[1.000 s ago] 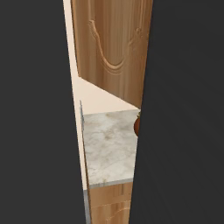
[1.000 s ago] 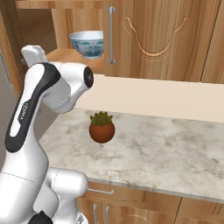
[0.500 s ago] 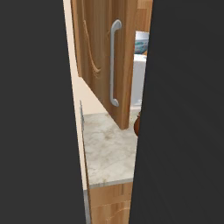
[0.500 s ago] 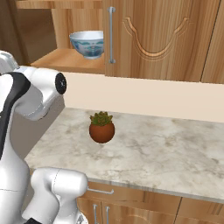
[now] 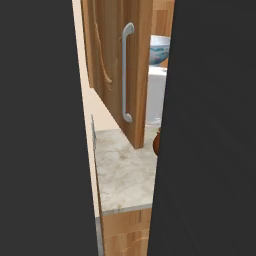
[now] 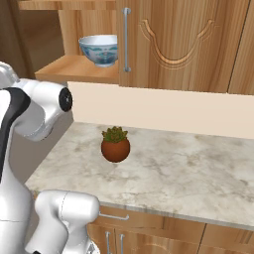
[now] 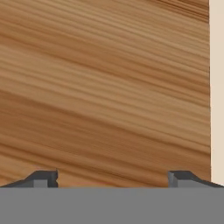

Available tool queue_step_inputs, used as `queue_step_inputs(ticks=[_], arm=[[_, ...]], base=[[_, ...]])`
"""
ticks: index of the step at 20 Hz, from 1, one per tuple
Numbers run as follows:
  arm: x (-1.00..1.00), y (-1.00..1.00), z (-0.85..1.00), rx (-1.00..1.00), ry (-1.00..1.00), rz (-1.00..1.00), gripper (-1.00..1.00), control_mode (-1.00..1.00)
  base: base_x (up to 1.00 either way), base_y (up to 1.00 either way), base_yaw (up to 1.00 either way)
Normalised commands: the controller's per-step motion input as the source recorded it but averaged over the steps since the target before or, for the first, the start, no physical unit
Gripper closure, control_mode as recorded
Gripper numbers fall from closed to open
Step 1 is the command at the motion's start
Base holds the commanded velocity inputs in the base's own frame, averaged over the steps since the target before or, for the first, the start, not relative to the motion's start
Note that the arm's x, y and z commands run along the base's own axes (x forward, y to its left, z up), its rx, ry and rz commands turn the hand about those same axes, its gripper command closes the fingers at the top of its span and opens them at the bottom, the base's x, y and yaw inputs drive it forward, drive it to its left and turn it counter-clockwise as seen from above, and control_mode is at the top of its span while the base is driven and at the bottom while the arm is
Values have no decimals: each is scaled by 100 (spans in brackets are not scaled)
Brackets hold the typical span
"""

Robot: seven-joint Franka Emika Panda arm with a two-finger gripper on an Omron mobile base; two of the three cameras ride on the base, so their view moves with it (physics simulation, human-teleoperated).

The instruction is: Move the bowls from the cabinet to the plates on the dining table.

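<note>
Bowls were untouched: the patterned bowl (image 6: 99,49) sat on the cabinet (image 6: 178,44) shelf, well off from my fingers (image 7: 43,178), which stood wide apart and empty before bare wood. My arm had swung away left, so grasping remained ahead.

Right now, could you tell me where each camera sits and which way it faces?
Left base view: behind-left of the arm, forward between dark masses at the cabinet door, patterned bowl.
Right base view: behind-right, down over the counter and plant pot; white arm at left.
Hand view: close on wood, gripper open.
Both base views share the bowl.
</note>
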Motion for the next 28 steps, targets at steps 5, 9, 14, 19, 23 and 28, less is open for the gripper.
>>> queue_step_inputs(ticks=[5, 9, 14, 19, 23, 28], arm=[[-37, -12, 4, -9, -2, -8, -100, -100], [-31, 39, 11, -3, 0, 0, -100, -100], [-9, 48, 11, 0, 0, 0, -100, -100], [-31, -18, 3, -8, -4, -2, -100, -100], [-64, -58, 15, -17, -4, -12, -100, -100], [-44, -62, 14, -20, -3, -15, -100, -100]], base=[[0, 0, 0], [0, 0, 0], [0, 0, 0], [0, 0, 0], [0, 0, 0], [0, 0, 0]])
